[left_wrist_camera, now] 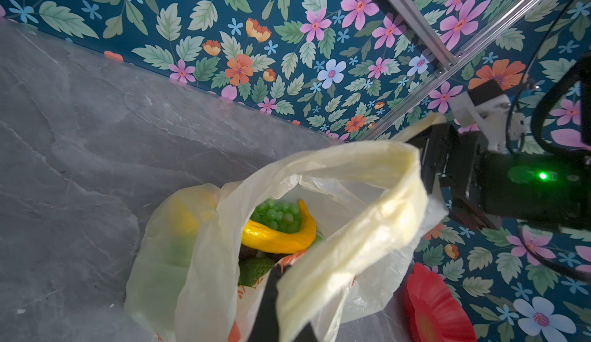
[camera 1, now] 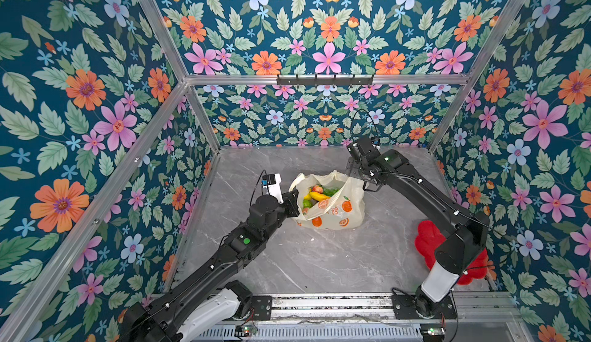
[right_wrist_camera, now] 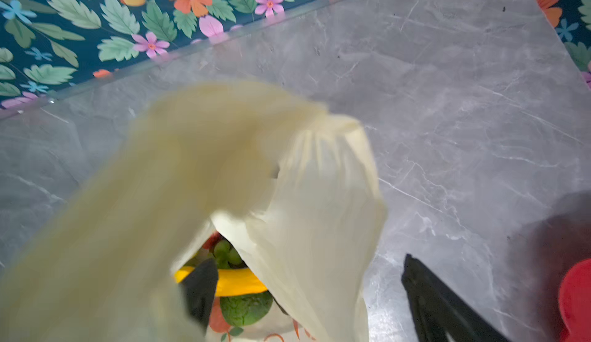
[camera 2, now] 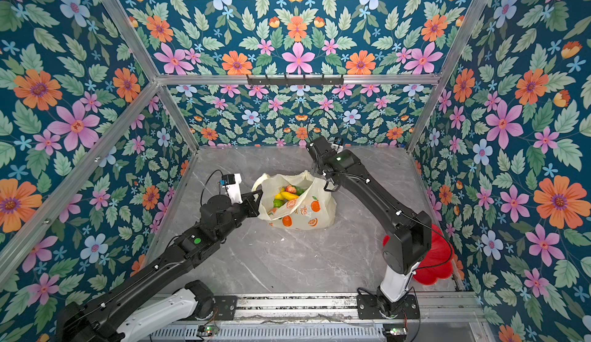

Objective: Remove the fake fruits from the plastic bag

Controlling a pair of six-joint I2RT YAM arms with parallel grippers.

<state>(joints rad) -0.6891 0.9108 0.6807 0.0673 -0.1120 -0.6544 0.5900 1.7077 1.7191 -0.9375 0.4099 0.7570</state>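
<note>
The plastic bag (camera 1: 355, 196) is thin, translucent film, creased and faintly shiny. Inside it, the banana (left_wrist_camera: 275, 238) is smooth glossy plastic, the grape bunch (left_wrist_camera: 278, 215) pebbled and satiny, the bumpy green fruit (right_wrist_camera: 246, 308) rough-skinned and duller. The table (camera 1: 319, 260) looks like polished grey marble with a soft sheen. The red dish (left_wrist_camera: 431, 308) is glossy ribbed plastic. The frame rails (camera 1: 224, 79) are brushed metal; the flowered walls (camera 1: 80, 100) look matt.
</note>
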